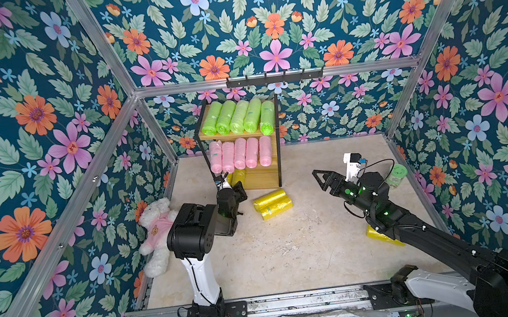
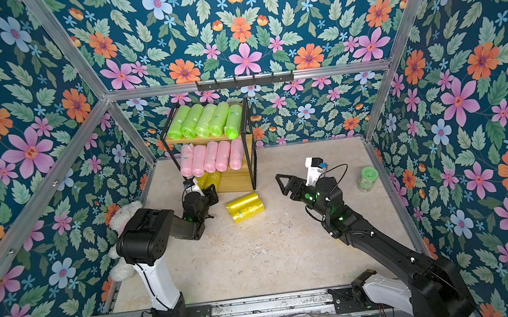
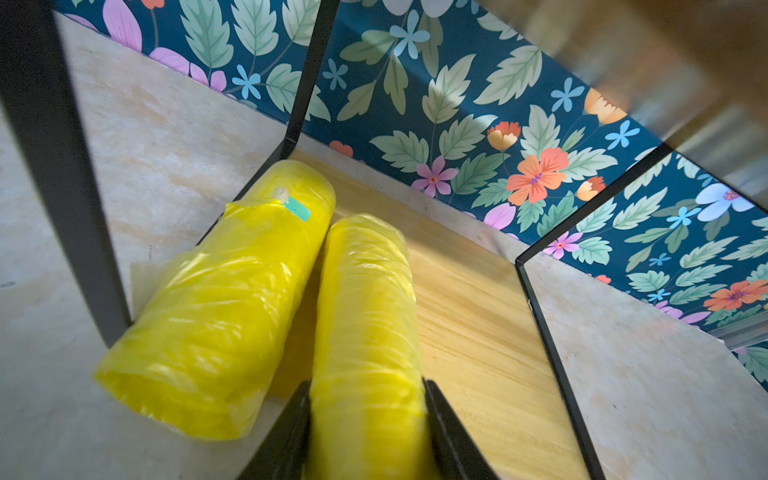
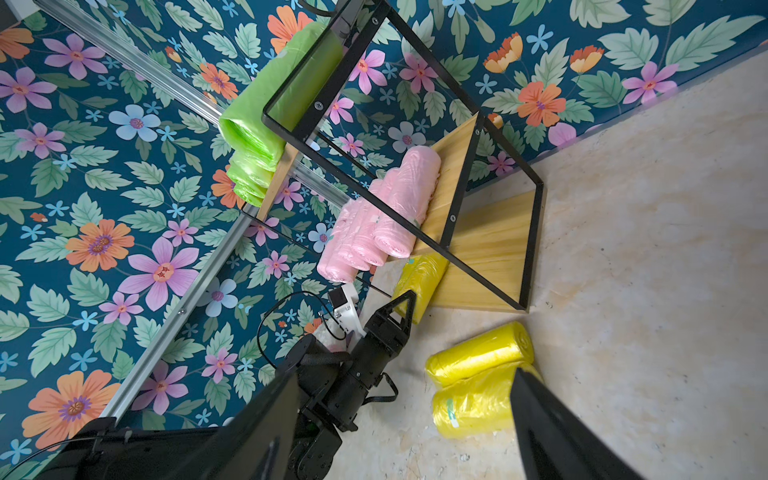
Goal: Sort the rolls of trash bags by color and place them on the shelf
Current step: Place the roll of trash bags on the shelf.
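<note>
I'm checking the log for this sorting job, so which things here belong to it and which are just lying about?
Part of the job: green rolls and pink rolls on the shelf; yellow rolls on its bottom board; yellow pair on the table; yellow roll under the right arm; left gripper; right gripper.
Just lying about: teddy bear; green-lidded jar; hook rail.

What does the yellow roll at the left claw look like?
The yellow roll is a short cylinder of crinkly, shiny thin plastic. It lies on its side on the shelf's bottom wooden board, pointing away from the left claw, whose jaws sit close against both sides of its near end. Another yellow roll lies beside it, seeming to touch it.
</note>
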`<state>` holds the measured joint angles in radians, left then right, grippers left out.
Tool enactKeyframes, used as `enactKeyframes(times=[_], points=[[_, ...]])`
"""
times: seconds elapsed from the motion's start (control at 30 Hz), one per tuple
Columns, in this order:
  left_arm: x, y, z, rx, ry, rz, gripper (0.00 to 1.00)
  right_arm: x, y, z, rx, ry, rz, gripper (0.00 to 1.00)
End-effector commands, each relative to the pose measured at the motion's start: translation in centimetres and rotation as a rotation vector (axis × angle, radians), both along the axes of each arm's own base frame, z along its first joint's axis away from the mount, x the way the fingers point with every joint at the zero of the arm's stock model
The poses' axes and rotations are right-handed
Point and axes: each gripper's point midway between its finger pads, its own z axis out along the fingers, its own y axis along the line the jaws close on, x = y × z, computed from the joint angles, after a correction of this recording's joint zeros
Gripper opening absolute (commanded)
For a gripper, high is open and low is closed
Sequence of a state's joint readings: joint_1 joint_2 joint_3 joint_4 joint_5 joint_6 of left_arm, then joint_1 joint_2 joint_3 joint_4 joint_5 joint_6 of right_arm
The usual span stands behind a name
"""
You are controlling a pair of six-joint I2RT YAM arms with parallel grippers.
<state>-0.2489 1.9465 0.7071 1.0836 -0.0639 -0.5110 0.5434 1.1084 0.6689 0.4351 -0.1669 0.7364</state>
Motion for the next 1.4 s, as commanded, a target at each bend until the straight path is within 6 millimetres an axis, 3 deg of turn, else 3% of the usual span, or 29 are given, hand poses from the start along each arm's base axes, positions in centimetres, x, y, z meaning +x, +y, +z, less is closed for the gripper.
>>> enactKeyframes(times=[0.0,0.63,0.9,1.23,1.37], points=[[0.5,0.4,0.9,-0.028,-0.032,0.033,0.47,0.0,0.0,0.4,0.010,-0.013,-0.002,0.84],[0.1,0.9,-0.1,-0.075,0.001,0.074,0.58,0.1,0.2,0.6,0.016,-0.008,0.006,0.84],[-0.7,1.0,0.9,-0.093,-0.015,0.074,0.60,-0.1,0.0,0.3,0.016,-0.006,0.000,0.84],[-3.4,-2.0,2.1,-0.289,-0.015,-0.086,0.70,0.0,0.2,-0.4,0.017,0.005,0.004,0.84],[-3.4,-2.8,1.5,-0.329,0.009,-0.119,0.74,0.0,0.3,-0.6,0.023,0.008,0.008,0.84]])
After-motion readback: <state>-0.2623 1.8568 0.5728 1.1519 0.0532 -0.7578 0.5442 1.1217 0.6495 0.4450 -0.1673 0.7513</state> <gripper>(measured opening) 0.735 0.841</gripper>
